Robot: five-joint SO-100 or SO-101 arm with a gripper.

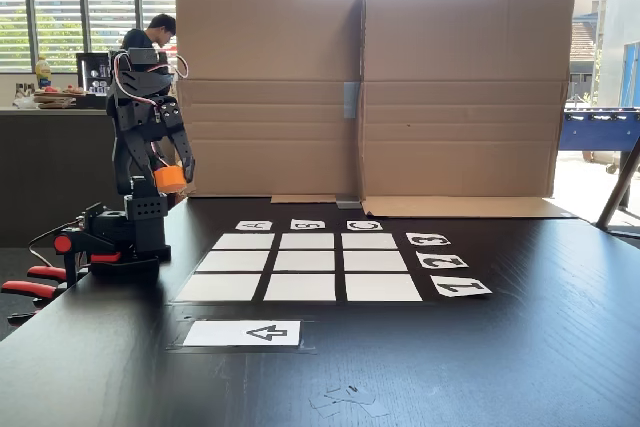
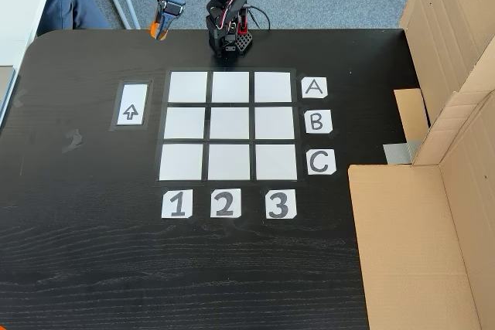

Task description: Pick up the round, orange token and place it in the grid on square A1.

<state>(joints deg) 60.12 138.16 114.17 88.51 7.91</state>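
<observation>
The orange token [image 1: 170, 178] [image 2: 158, 33] hangs in the air, pinched between the black fingers of my gripper [image 1: 175, 179] [image 2: 160, 28], which is shut on it. It is held above the table's edge beside the arm's base, outside the grid [image 1: 300, 261] [image 2: 228, 125]. Square A1 [image 1: 218, 288] [image 2: 188, 86] is the bare white corner cell in row A and column 1. In the view from above, the token lies up and to the left of that cell.
White label cards A, B, C [image 2: 313, 87] and 1, 2, 3 [image 2: 176, 204] edge the grid. An arrow card [image 1: 243, 333] [image 2: 131, 104] lies beside column 1. A cardboard wall [image 1: 370, 87] stands along one side of the table. Red clamps [image 1: 40, 282] hold the arm's base. A person [image 1: 155, 32] sits behind the arm.
</observation>
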